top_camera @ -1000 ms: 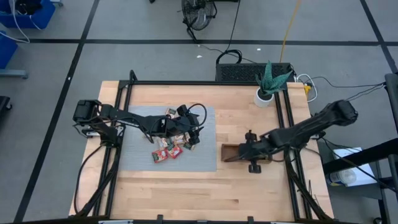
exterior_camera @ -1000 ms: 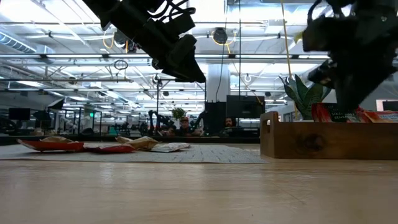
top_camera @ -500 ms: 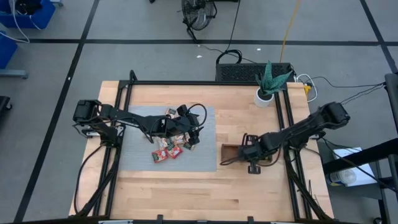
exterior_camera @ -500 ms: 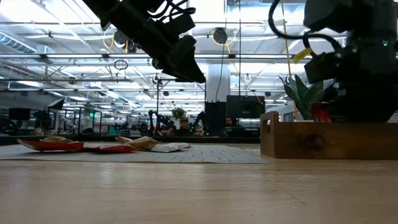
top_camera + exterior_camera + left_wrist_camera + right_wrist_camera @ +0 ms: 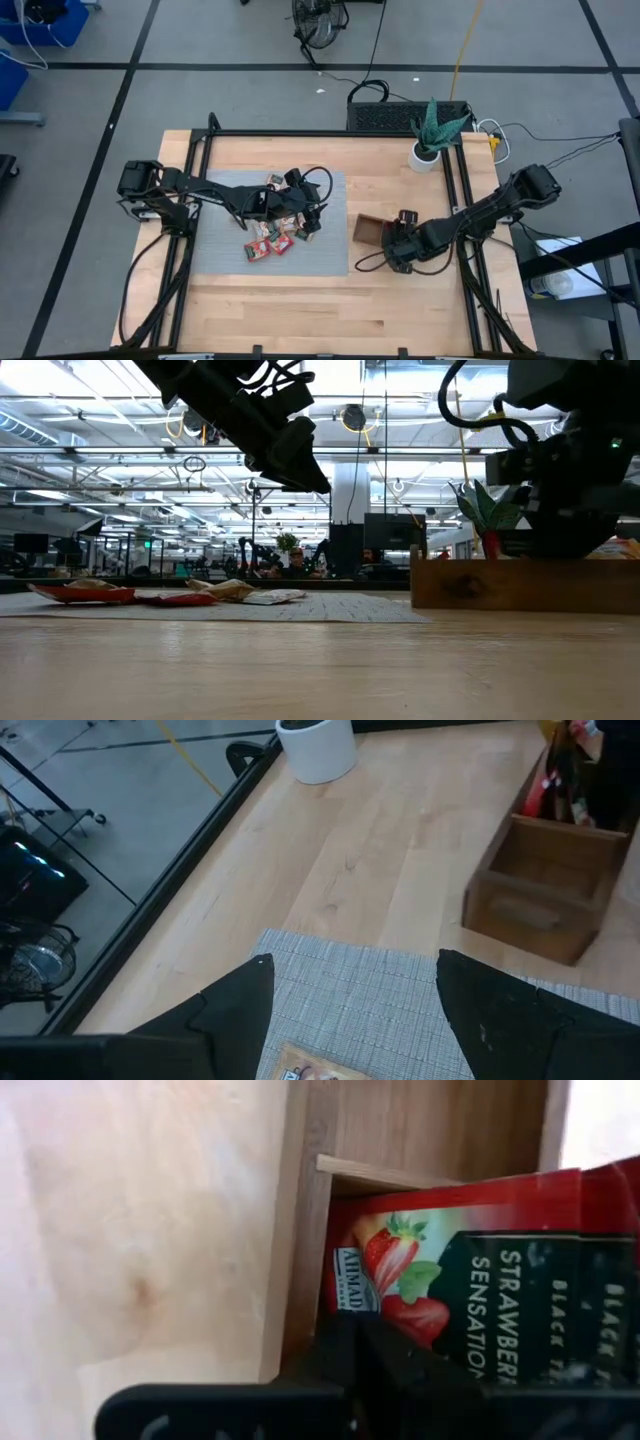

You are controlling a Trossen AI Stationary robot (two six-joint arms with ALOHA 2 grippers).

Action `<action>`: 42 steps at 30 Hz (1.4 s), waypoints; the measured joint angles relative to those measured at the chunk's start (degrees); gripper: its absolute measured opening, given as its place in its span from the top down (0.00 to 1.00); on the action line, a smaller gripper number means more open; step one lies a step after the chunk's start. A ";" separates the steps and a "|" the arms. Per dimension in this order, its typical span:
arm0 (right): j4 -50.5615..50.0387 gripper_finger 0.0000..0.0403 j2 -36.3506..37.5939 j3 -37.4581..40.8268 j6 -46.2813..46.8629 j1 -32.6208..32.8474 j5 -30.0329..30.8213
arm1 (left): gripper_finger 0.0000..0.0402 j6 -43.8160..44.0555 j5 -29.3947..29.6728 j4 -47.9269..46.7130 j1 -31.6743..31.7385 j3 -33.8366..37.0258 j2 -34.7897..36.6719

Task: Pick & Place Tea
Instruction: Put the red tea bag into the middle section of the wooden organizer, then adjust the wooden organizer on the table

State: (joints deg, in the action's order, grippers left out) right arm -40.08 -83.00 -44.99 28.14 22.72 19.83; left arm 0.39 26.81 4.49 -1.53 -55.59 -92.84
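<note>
placing step: right gripper (image 5: 392,250) clenched, low in the wooden tray (image 5: 366,229) by a strawberry sachet (image 5: 455,1285); grasp unclear. left gripper (image 5: 312,222) released above the sachets (image 5: 268,243). next: lift clear.

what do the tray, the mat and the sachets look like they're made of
Tray: wood, brown, matte, with visible grain.
Mat: grey woven textile or vinyl, ribbed weave showing.
Tea sachets: probably glossy printed foil or paper, the one in the tray bearing a printed strawberry picture.

The right gripper (image 5: 397,250) is lowering into the tray. The wooden tray (image 5: 369,228) is becoming uncovered at its mat-side end.
</note>
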 joint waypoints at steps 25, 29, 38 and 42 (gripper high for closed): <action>-0.04 1.00 0.11 0.00 -4.15 2.51 -3.09 | 0.32 0.30 0.00 0.02 0.01 0.00 -0.02; -0.11 1.00 0.13 -0.02 -5.07 2.62 -4.98 | 0.32 0.32 0.00 0.02 -0.01 0.00 -0.02; 1.32 1.00 2.78 -0.24 -8.42 3.97 -1.91 | 0.32 0.34 0.00 0.02 0.01 0.00 -0.02; 5.47 1.00 6.16 -0.37 -10.28 4.74 -0.32 | 0.32 0.34 0.00 0.04 0.01 0.00 -0.02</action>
State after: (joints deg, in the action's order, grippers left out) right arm -34.61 -76.85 -45.36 17.86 27.47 19.52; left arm 0.73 26.81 4.53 -1.52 -55.59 -92.86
